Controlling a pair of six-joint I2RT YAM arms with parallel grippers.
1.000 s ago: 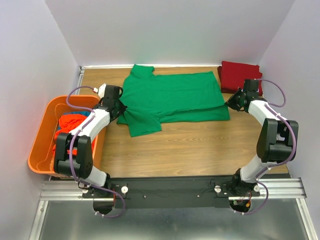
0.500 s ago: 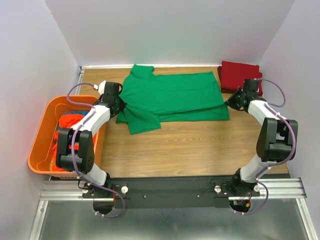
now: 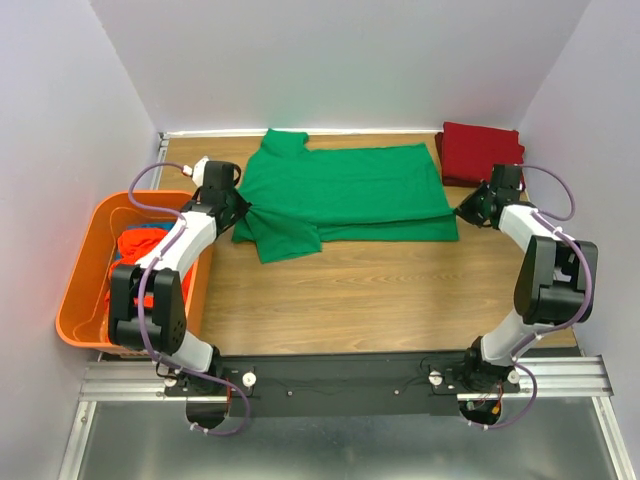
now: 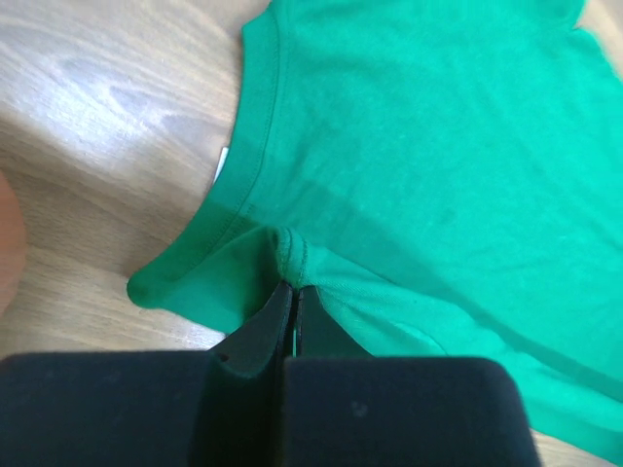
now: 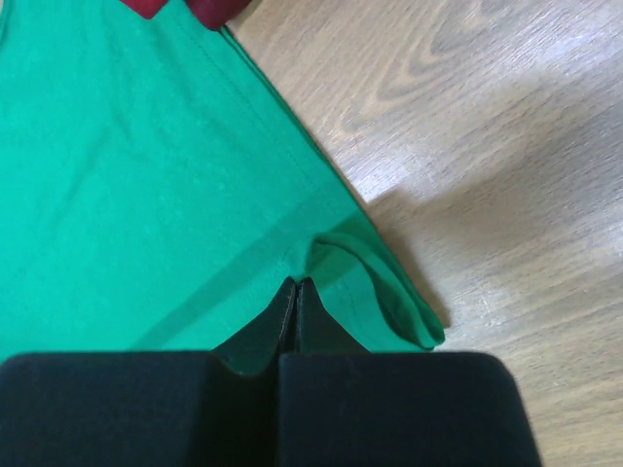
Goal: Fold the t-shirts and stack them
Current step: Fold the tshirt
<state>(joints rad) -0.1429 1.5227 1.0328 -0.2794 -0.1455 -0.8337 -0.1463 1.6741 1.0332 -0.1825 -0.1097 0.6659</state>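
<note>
A bright green t-shirt (image 3: 345, 195) lies spread across the far half of the table, its near long side folded over. My left gripper (image 3: 243, 211) is shut on the shirt's left edge by the sleeve (image 4: 292, 255). My right gripper (image 3: 462, 209) is shut on the shirt's right hem corner (image 5: 336, 255). A folded dark red t-shirt (image 3: 480, 152) lies at the far right corner, just beyond the right gripper. Orange-red and blue shirts (image 3: 140, 250) lie crumpled in the bin.
An orange plastic bin (image 3: 85, 290) stands on the table at its left edge beside the left arm. White walls close the table on three sides. Bare wood (image 3: 370, 295) runs along the near half.
Both grippers keep their hold. The left gripper has drawn the sleeve side a little toward the far left, and the right gripper has shifted slightly right, pulling the shirt flatter.
</note>
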